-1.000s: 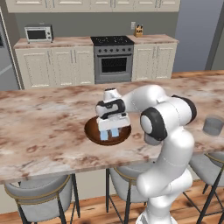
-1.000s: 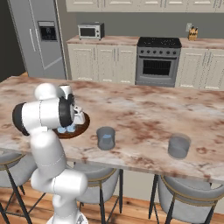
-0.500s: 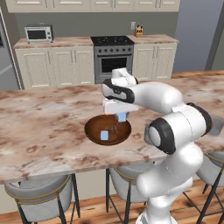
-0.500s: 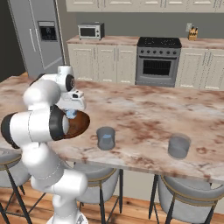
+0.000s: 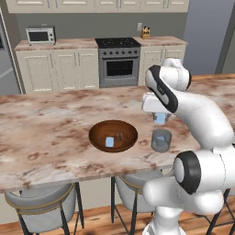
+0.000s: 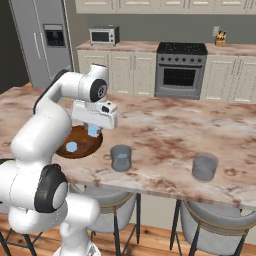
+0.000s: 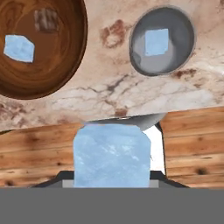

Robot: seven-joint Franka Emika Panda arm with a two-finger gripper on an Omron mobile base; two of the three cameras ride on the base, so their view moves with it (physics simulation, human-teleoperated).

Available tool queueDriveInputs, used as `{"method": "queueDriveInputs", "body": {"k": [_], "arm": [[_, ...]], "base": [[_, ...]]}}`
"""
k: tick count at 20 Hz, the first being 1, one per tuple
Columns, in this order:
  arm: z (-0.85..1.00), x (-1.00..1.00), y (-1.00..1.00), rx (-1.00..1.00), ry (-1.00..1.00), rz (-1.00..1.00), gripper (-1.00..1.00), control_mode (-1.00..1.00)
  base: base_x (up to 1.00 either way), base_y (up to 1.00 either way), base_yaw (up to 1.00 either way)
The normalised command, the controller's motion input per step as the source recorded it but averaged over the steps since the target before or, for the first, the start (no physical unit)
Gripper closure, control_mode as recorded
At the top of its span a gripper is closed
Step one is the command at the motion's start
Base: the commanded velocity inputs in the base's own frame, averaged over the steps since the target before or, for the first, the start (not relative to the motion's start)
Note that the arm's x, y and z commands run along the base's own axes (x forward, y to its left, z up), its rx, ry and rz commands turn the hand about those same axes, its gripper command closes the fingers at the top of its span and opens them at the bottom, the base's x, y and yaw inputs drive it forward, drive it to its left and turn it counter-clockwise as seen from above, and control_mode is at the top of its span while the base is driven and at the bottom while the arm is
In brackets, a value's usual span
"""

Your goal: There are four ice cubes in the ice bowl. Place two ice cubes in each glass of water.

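My gripper (image 5: 159,118) (image 6: 93,130) (image 7: 111,175) is shut on a pale-blue ice cube (image 7: 111,153), held in the air above the counter between the ice bowl (image 5: 98,130) (image 6: 86,148) (image 7: 61,65) and the nearer glass of water (image 5: 161,140) (image 6: 121,157) (image 7: 175,61). That glass holds one ice cube (image 7: 156,41). One ice cube (image 5: 109,142) (image 6: 72,147) (image 7: 19,48) lies in the brown bowl, with a fainter brownish translucent square (image 7: 46,19) beside it. A second glass (image 6: 204,166) stands further right on the counter.
The marble counter (image 5: 46,137) has its front edge just below the bowl and glasses. Grey stools (image 5: 41,209) (image 6: 210,225) are tucked under it. A stove (image 5: 118,64), microwave (image 5: 40,35) and fridge (image 6: 50,45) line the back wall.
The gripper lifted out of the bowl with the ice cube and swung right toward the nearer glass. One cube fewer lies in the bowl.
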Motion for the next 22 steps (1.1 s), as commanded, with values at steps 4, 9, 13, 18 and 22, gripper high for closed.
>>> {"method": "queueDriveInputs", "body": {"k": [4, 9, 13, 18, 22], "arm": [[-0.20, -0.52, -0.70, 0.01, 0.10, -0.21, 1.00, -1.00], [-0.21, 0.01, -0.18, -0.01, 0.01, 0.02, 1.00, -1.00], [-0.30, 0.13, -0.52, -0.06, 0.00, 0.07, 1.00, -1.00], [-0.21, 0.43, -0.22, -0.09, -0.04, 0.03, 1.00, -1.00], [0.00, 0.75, 0.03, 0.00, -0.01, -0.02, 1.00, -1.00]], "base": [[0.00, 0.00, 0.00], [0.00, 0.00, 0.00], [0.00, 0.00, 0.00], [0.00, 0.00, 0.00], [0.00, 0.00, 0.00]]}}
